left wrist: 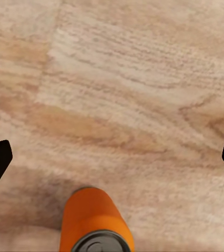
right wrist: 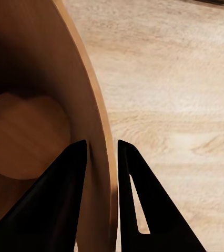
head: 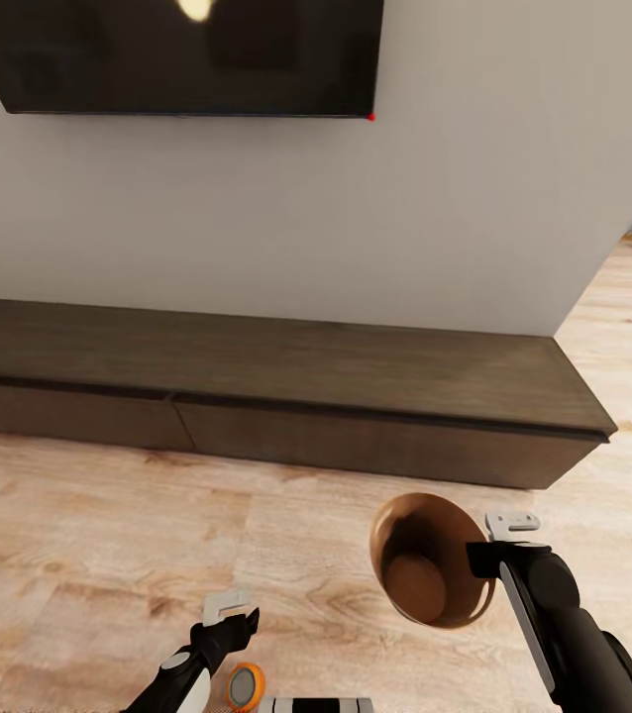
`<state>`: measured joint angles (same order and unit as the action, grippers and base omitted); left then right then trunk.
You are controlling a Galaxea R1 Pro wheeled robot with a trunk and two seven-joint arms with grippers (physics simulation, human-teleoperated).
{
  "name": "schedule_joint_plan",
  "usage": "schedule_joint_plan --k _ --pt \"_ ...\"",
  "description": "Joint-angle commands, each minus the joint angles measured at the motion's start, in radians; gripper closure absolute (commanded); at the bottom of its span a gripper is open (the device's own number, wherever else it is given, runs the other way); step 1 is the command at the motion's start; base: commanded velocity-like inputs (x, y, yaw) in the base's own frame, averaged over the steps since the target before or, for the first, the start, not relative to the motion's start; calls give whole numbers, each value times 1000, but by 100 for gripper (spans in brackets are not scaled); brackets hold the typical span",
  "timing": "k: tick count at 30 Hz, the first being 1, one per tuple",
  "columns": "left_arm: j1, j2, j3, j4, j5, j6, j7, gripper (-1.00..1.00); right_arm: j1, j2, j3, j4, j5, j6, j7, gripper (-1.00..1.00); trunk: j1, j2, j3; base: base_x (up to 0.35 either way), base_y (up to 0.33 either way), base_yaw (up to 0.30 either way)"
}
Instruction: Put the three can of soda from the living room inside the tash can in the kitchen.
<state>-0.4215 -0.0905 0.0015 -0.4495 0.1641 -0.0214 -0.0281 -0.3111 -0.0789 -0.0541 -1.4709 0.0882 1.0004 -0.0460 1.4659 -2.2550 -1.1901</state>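
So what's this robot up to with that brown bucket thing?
Its right end effector pinches the rim of the trash can, one finger inside the wall and one outside, holding it above the wood floor near a low cabinet. The can looks empty. The left end effector is open, with one orange soda can standing on the floor beside it.

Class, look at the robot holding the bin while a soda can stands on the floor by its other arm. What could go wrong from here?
1. The right pincer pinches only the tash can's thin wall at the rim, one finger inside, one outside; the bin hangs tilted and might slip or swing.
2. The can of soda stands upright on the wood floor between the open left pincer's fingers; a nudge may tip it over.
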Motion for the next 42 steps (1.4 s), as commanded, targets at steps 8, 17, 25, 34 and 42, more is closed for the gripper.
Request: schedule_joint_plan --k 8,17,25,34,42 --pt "0 0 0 0 0 0 0 -100 0 0 0 0 -8 0 0 100 0 0 -13 0 0 0" --pt "0 0 0 0 0 0 0 -100 0 0 0 0 -8 0 0 100 0 0 -27 0 0 0" --pt "0 0 0 0 0 0 0 -100 0 0 0 0 -8 0 0 100 0 0 -40 0 0 0" --pt "0 0 0 0 0 0 -1 -100 -1 -1 0 -2 -7 0 0 100 0 0 -55 0 0 0" --pt "0 0 0 0 0 0 -1 -100 -13 -3 -1 -26 -7 0 0 100 0 0 -68 0 0 0"
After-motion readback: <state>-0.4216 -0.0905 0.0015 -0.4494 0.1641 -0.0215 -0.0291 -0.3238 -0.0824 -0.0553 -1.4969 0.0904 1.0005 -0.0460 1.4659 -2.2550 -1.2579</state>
